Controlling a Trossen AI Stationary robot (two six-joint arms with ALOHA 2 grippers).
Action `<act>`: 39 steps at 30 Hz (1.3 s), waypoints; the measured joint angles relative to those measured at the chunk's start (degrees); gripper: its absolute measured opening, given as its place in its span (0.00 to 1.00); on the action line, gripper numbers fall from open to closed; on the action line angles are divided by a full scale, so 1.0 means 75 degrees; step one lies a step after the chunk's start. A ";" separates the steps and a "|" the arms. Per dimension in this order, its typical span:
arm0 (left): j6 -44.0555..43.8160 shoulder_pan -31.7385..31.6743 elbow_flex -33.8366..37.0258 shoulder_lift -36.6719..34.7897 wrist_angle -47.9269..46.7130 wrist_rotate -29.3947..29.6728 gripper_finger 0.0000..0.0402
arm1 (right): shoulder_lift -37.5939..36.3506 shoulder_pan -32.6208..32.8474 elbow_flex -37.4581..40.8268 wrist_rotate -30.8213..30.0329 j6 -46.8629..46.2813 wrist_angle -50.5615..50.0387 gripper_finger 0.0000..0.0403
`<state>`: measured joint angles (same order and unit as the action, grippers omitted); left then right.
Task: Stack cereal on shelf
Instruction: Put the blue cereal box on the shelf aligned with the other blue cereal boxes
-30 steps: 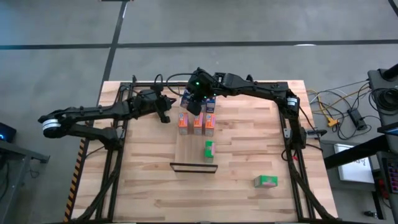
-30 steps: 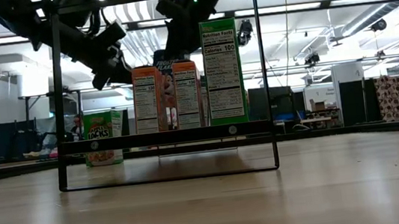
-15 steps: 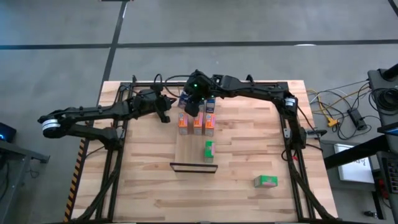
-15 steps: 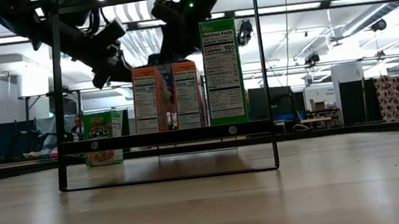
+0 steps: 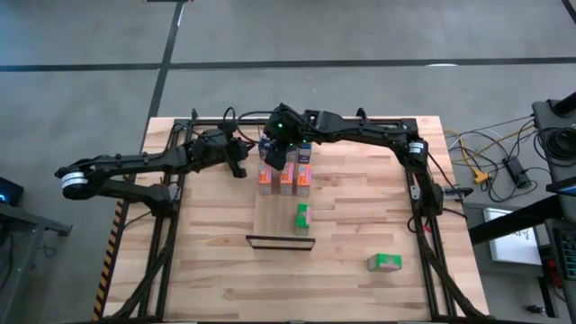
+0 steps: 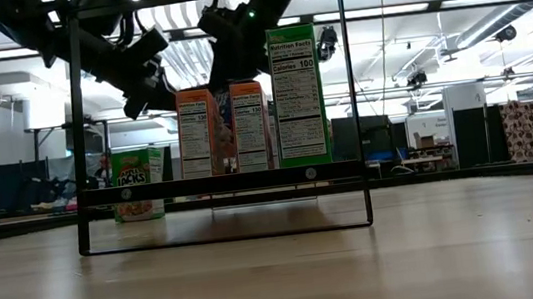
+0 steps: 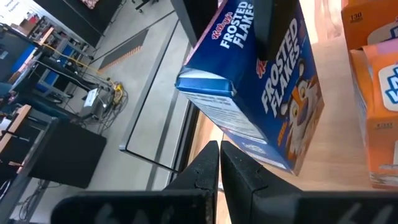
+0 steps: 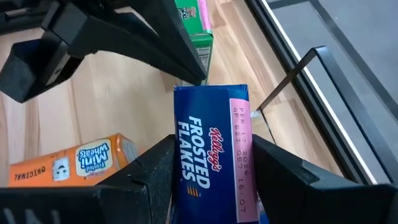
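Note:
The shelf (image 5: 270, 223) is a light panel with a dark metal lip (image 5: 279, 241) at its near end. Three orange cereal boxes (image 5: 285, 180) stand in a row across it, and a green box (image 5: 303, 216) stands nearer the lip. My right gripper (image 8: 212, 140) (image 5: 277, 153) hangs over the shelf's far end, shut on a blue cereal box (image 8: 208, 149) just behind the orange row. A second blue box (image 5: 304, 150) stands beside it. My left gripper (image 7: 219, 148) (image 5: 238, 165) is shut and touches nothing, hanging left of the boxes. My right gripper pinches the blue box near its top, one finger (image 8: 155, 168) on each broad side (image 7: 283, 68). The fingers slant down at it from the table's far right. The box stays upright; the orange boxes hide its bottom, so I cannot tell whether it stands on the shelf.
Another green cereal box (image 5: 383, 262) lies on the tabletop at the near right. Dark frame rails (image 5: 423, 193) run along the table's left, right and far edges. My left arm (image 8: 112, 37) reaches close beside the held box.
My right gripper has sunk a little with the blue box, which now sits lower behind the orange row. The left arm has kept still.

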<state>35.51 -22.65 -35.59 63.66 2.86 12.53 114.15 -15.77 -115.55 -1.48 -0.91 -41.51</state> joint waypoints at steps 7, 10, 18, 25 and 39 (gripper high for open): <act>0.0000 0.0000 0.0000 0.0000 0.0008 -0.0003 0.00 | 0.0000 0.0000 0.0161 -0.0003 -0.0017 0.0323 0.45; -0.0001 0.0000 0.0000 0.0000 0.0008 -0.0003 0.00 | 0.0003 0.0000 0.0230 -0.0006 -0.0009 0.0439 0.45; 0.0000 0.0000 0.0003 0.0000 0.0005 -0.0008 0.00 | 0.0043 0.0000 0.0248 -0.0009 0.0026 0.0558 0.45; -0.0006 0.0000 0.0003 0.0000 0.0002 -0.0009 0.00 | 0.0047 0.0000 0.0338 -0.0009 0.0102 0.0611 0.45; -0.0006 0.0000 0.0006 0.0000 -0.0006 -0.0009 0.00 | 0.0047 0.0000 0.0347 -0.0006 0.0121 0.0783 0.47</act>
<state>35.46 -22.65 -35.55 63.66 2.81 12.47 114.50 -15.77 -112.95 -1.52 0.00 -35.64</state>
